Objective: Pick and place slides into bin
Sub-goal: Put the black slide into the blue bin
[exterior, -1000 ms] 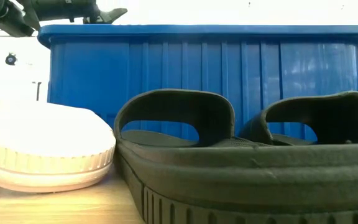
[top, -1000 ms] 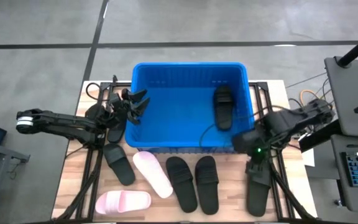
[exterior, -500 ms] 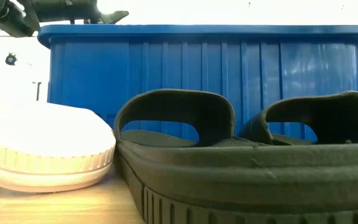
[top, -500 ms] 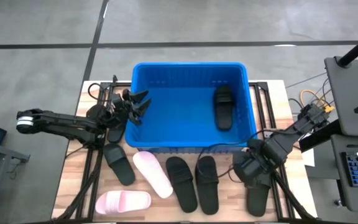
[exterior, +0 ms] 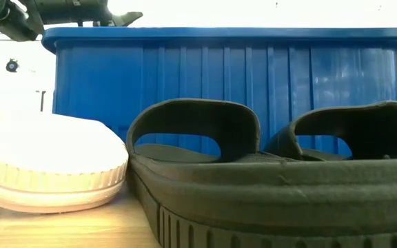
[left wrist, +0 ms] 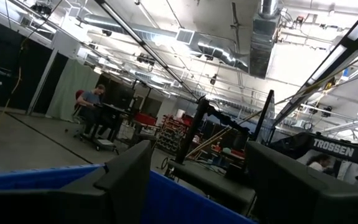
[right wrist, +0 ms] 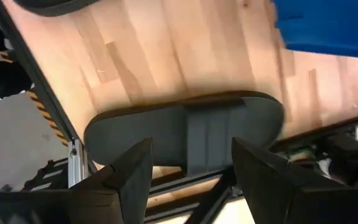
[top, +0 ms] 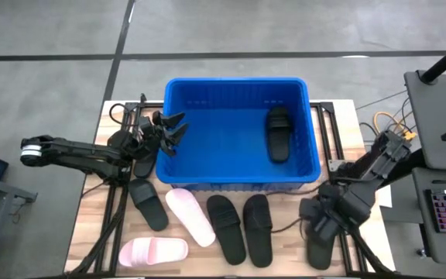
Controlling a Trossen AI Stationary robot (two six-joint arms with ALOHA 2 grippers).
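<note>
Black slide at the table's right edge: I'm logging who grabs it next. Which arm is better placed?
The right. Its claw hangs open directly above that black slide, fingers straddling its strap. The left claw is open at the bin's left rim, across the table.

We see a bench [top: 281, 260] of pale, matt wood with visible grain. The bin [top: 238, 87] looks like glossy blue plastic with ribbed walls. The black slides [top: 257, 226] appear as matt rubber; the pink slide [top: 152, 251] is smooth and dull. The right hand [right wrist: 191, 171] has matt dark fingers.
</note>
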